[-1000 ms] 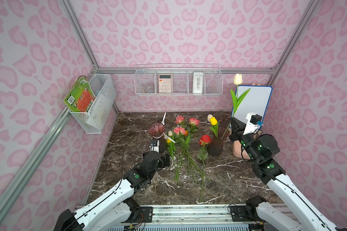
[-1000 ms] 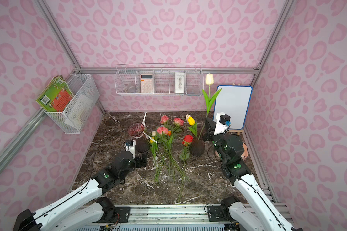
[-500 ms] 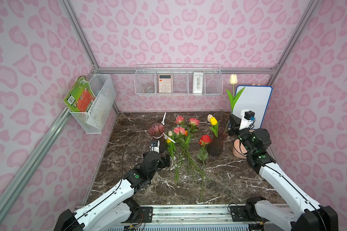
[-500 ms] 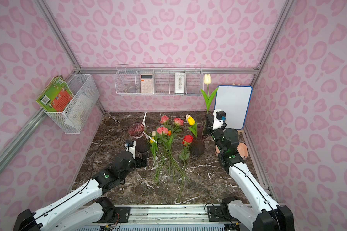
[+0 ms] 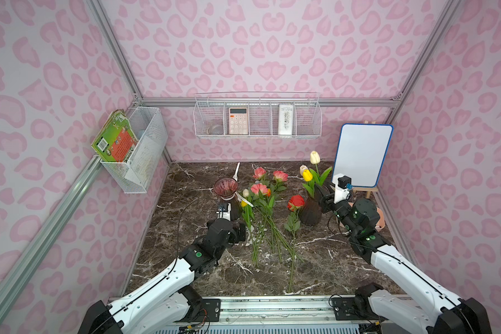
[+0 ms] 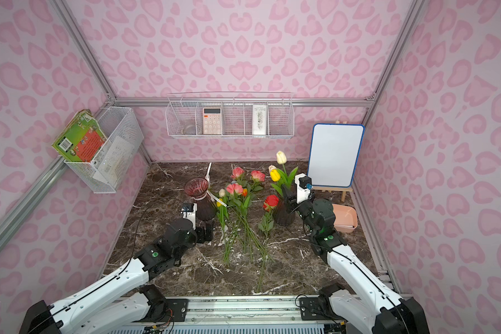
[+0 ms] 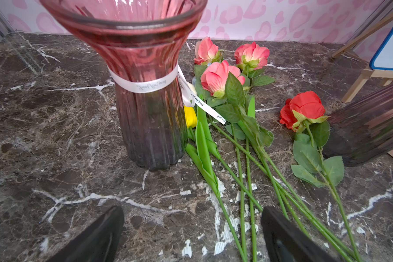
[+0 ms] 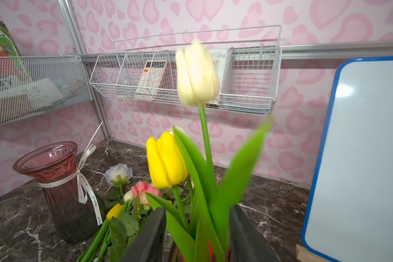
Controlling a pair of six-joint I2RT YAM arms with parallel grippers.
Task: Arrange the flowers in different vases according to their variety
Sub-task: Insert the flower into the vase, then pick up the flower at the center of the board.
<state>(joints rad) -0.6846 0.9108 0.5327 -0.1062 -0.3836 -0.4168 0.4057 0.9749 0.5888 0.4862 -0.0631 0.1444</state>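
A cream tulip (image 5: pixel 314 157) and a yellow tulip (image 5: pixel 307 175) stand in the dark ribbed vase (image 5: pixel 310 212) at the right. My right gripper (image 5: pixel 323 195) is just above that vase's mouth, open, its fingers either side of the tulip leaves (image 8: pixel 236 172) without pressing them. The white-banded vase (image 5: pixel 225 188) stands at the left, with no flowers in it. Pink roses (image 5: pixel 259 172), a red rose (image 5: pixel 296 201) and small tulips lie on the table between the vases. My left gripper (image 7: pixel 191 231) is open, low over the table before the banded vase (image 7: pixel 145 102), with nothing between its fingers.
A whiteboard on an easel (image 6: pixel 334 156) stands at the back right, close behind the right arm. A peach tray (image 6: pixel 344 217) sits beside the dark vase. Wire baskets (image 5: pixel 258 121) hang on the back and left walls. A pale blue-white rose (image 8: pixel 119 172) lies behind the pink ones.
The right gripper came down and left with the cream tulip, set its stem into the dark vase, and opened its jaws. The left arm has not moved.
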